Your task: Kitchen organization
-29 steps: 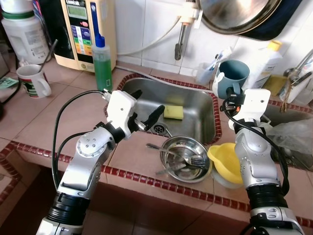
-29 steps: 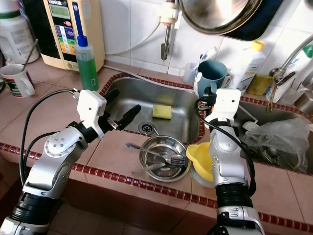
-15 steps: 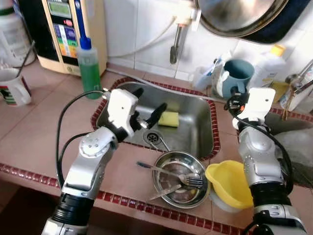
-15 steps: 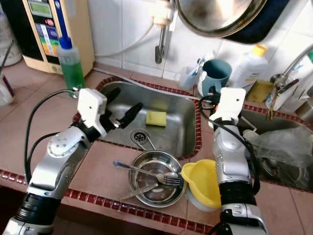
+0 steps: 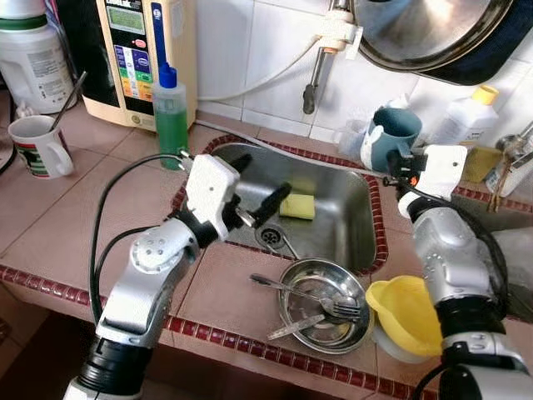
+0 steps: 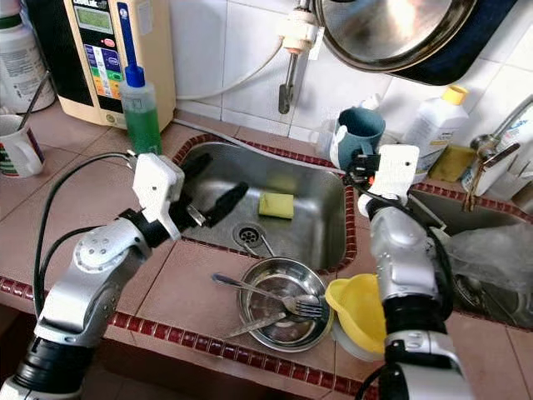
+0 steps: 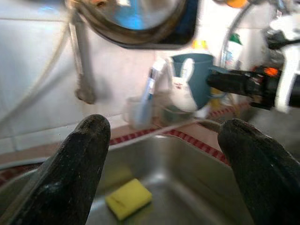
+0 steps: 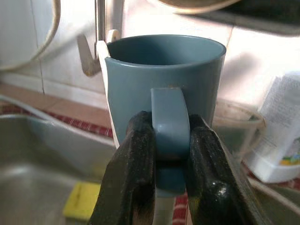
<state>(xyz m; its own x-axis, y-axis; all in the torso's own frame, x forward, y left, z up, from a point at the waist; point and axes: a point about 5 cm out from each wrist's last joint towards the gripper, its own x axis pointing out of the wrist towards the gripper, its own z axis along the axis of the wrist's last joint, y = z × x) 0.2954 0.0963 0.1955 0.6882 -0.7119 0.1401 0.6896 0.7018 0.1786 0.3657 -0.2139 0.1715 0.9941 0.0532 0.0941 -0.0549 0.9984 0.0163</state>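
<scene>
My right gripper point(image 8: 171, 154) is clamped on the handle of a blue mug point(image 8: 164, 89), one black finger on each side; the right wrist view gives this plainly, while the head views give just the mug point(image 5: 397, 133) held upright above the sink's back right corner, close to the tiled wall.

My left gripper point(image 5: 258, 187) hangs over the left part of the steel sink point(image 5: 333, 208), fingers point(image 7: 75, 173) spread wide with nothing between them. The left wrist view looks across the basin at the mug and the right gripper's fingers on it.

Count, sink: one yellow sponge point(image 5: 297, 206) lying on the basin floor near the drain point(image 5: 270, 236).

Count, front counter edge: one steel bowl point(image 5: 323, 292) holding one fork point(image 5: 312, 297) and one other utensil that I cannot identify; one yellow bowl point(image 5: 405, 312) just beside it to the right, resting on a pale container.

Count, left counter: one green soap bottle point(image 5: 171, 106), one white mug point(image 5: 38, 146) with a utensil standing in it, one water appliance point(image 5: 143, 58) against the wall.

One large steel pan point(image 5: 433, 33) hangs above the sink.
</scene>
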